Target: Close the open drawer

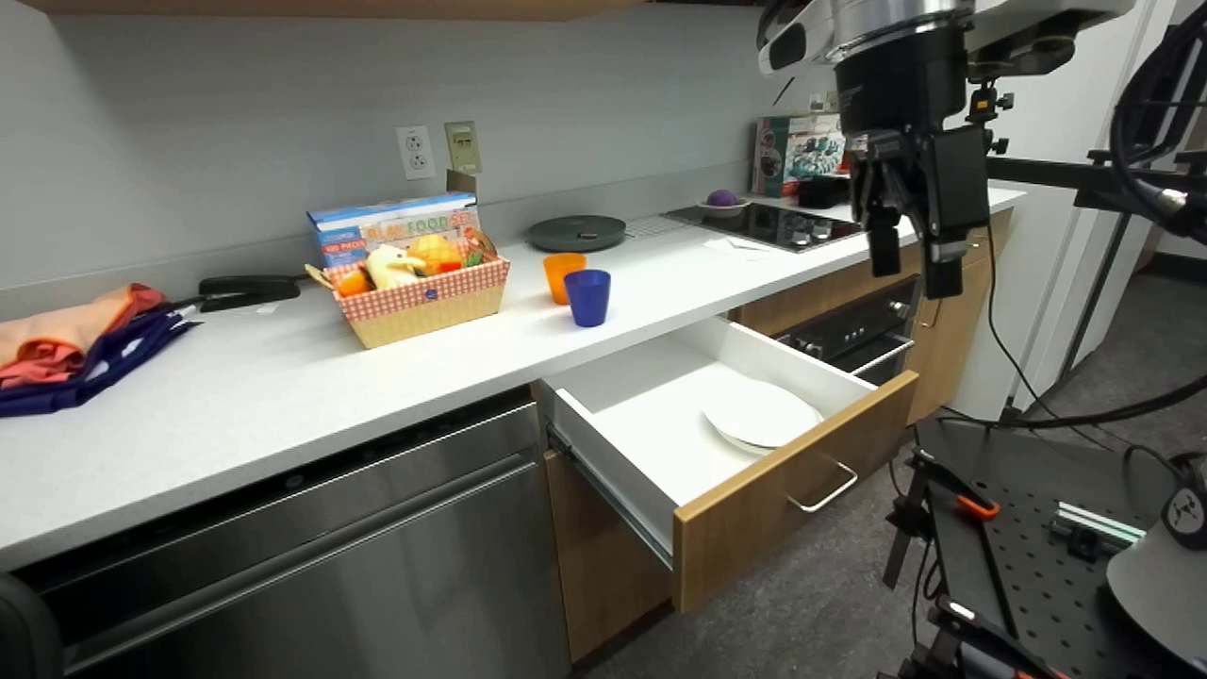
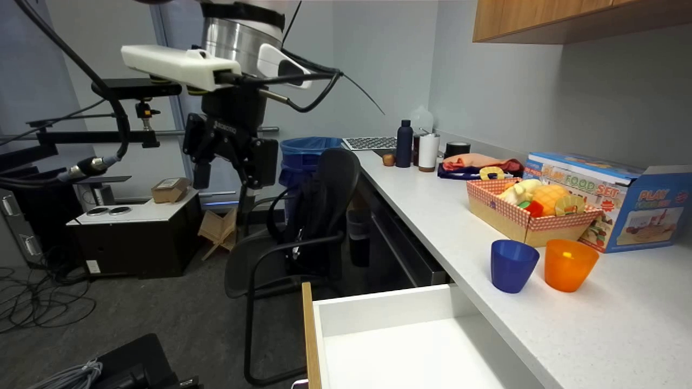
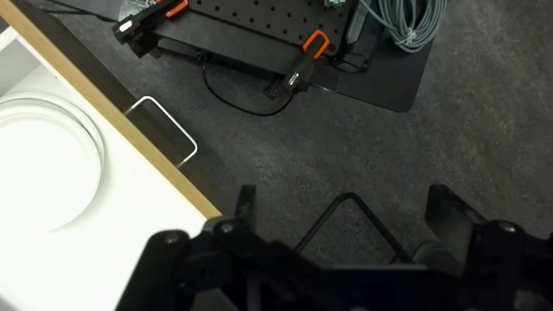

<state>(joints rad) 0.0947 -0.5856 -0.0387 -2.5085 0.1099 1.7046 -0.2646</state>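
in the wrist view, glare bleaches the inside of the drawer [image 3: 134,246] and the pincer [image 3: 343,194] is dark and blurred. in an exterior view, shadow dims part of the wall [image 2: 621,92].

In an exterior view the drawer [image 1: 618,471] juts out from under the counter [image 1: 236,377], between an appliance front [image 1: 377,566] on the left and an oven [image 1: 849,325] on the right. Stacked plates [image 1: 754,413] lie inside, near the front panel [image 1: 745,528]; a handle [image 1: 834,495] sits on that panel's outer face. Along the counter, left to right, come cloths [image 1: 57,335], a basket [image 1: 429,306] of play food [image 1: 434,255] with a box [image 1: 405,219] behind it, two cups [image 1: 588,300] side by side, and a cooktop [image 1: 764,228] bearing a bowl [image 1: 726,211]. In the wrist view the drawer lies left, its near corner partly hidden by the gripper [image 3: 342,194].
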